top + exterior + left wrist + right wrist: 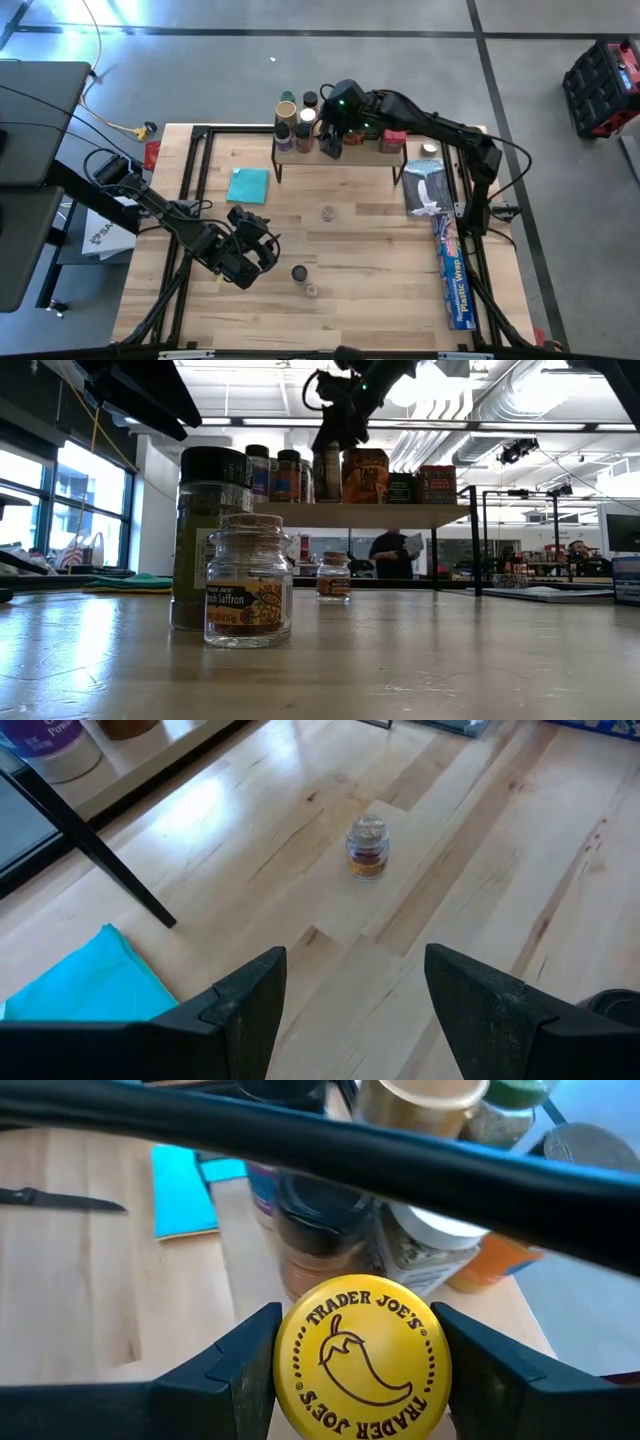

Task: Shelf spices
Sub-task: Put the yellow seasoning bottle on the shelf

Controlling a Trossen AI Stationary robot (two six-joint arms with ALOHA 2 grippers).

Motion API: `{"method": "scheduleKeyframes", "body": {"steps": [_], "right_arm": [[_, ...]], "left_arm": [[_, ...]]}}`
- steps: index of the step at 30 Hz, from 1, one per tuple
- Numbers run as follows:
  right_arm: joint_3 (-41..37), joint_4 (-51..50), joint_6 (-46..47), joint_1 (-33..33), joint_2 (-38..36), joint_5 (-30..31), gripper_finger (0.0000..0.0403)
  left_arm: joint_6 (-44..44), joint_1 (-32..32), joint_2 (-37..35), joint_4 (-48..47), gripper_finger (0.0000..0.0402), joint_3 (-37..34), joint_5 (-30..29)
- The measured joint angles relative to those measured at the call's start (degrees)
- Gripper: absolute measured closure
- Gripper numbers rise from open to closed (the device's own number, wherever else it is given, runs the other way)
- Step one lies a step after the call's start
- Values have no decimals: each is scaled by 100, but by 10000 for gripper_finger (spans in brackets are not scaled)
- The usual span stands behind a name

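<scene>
The shelf [345, 160] stands at the table's far edge, with several spice jars [295, 118] crowded on its left end and red boxes [392, 142] on its right. My right gripper [362, 1370] is above the shelf's left-middle, shut on a yellow-lidded jar [327, 472]. My left gripper [355, 995] hovers open over the near-left table, touching nothing. A small saffron jar [367, 847] stands on the table ahead of it. Two more jars [298, 272] [311, 290] stand just right of it: a dark-lidded one [212, 535] and a saffron one [247, 595]. My right gripper pinches the jar by its yellow lid [300, 1330], one finger on each side of the rim. The fingers [235, 1370] come from above, pointing down. The jar stays upright among the other jars, its base reaching down to the shelf top [400, 513].
A teal cloth [248, 185] lies left of the shelf's front leg. A long blue plastic-wrap box [452, 270] and a dark grey packet [428, 185] lie along the table's right side. A small jar [328, 212] stands mid-table. People [395, 555] move in the room beyond.
</scene>
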Motion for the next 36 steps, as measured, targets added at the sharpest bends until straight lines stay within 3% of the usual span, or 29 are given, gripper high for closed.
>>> {"method": "scheduleKeyframes", "body": {"steps": [8,22,29,33,36], "right_arm": [[0,117,-13,-42,8,176,143],[14,276,-242,-10,3,217,139],[551,175,-450,125,3,470,139],[895,-305,-630,196,-1,470,166],[1075,-609,-622,209,-1,458,225]], "left_arm": [[0,0,0,5,167,0,-2],[0,0,0,7,167,0,30],[0,0,0,9,167,0,46],[5,0,1,17,167,0,46],[48,0,0,22,167,0,46]]}}
